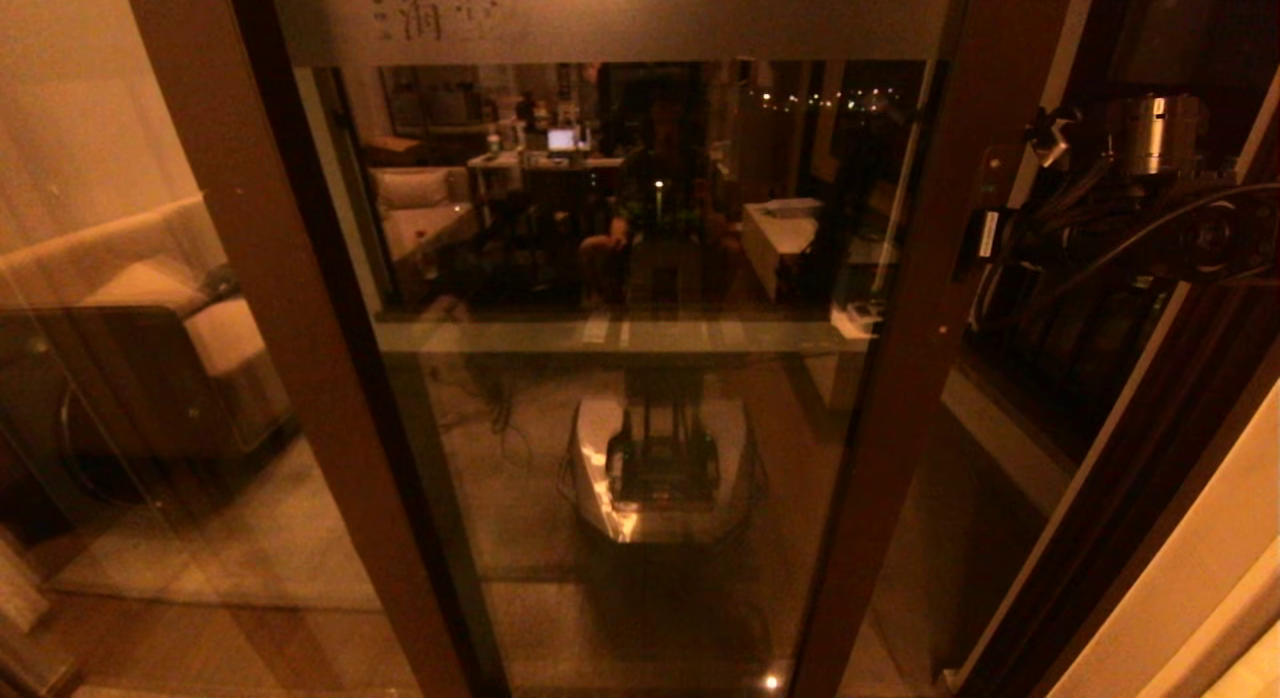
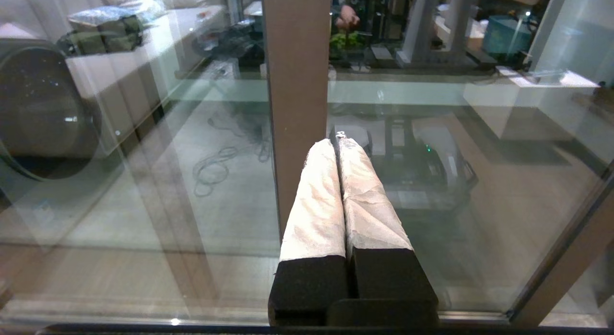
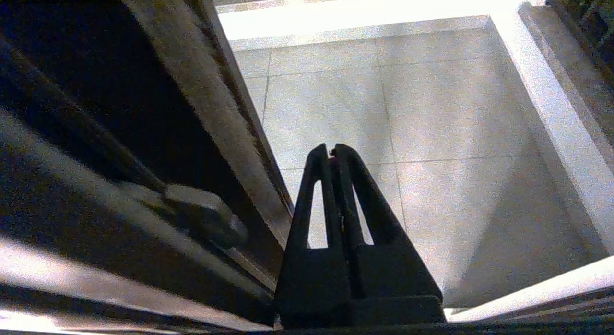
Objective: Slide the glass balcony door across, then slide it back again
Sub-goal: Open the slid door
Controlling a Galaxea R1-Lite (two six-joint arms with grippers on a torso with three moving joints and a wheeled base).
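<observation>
The glass balcony door (image 1: 640,398) fills the middle of the head view: a reflective pane with a frosted top band, between a brown left stile (image 1: 300,308) and a brown right stile (image 1: 905,308). In the left wrist view my left gripper (image 2: 336,142) is shut and empty, its white-wrapped fingers (image 2: 316,200) pointing at the pane beside a brown stile (image 2: 297,85). It does not show in the head view. My right arm (image 1: 1150,148) reaches past the door's right stile. Its black gripper (image 3: 331,150) is shut and empty above the balcony's tiled floor (image 3: 431,109), next to a frame edge (image 3: 211,100).
Another brown-framed glass panel (image 1: 120,278) stands to the left of the door. A dark frame (image 1: 1130,458) and a pale wall (image 1: 1200,598) close off the right side. A low white kerb (image 3: 561,114) borders the tiled floor. The pane reflects my base (image 1: 660,468).
</observation>
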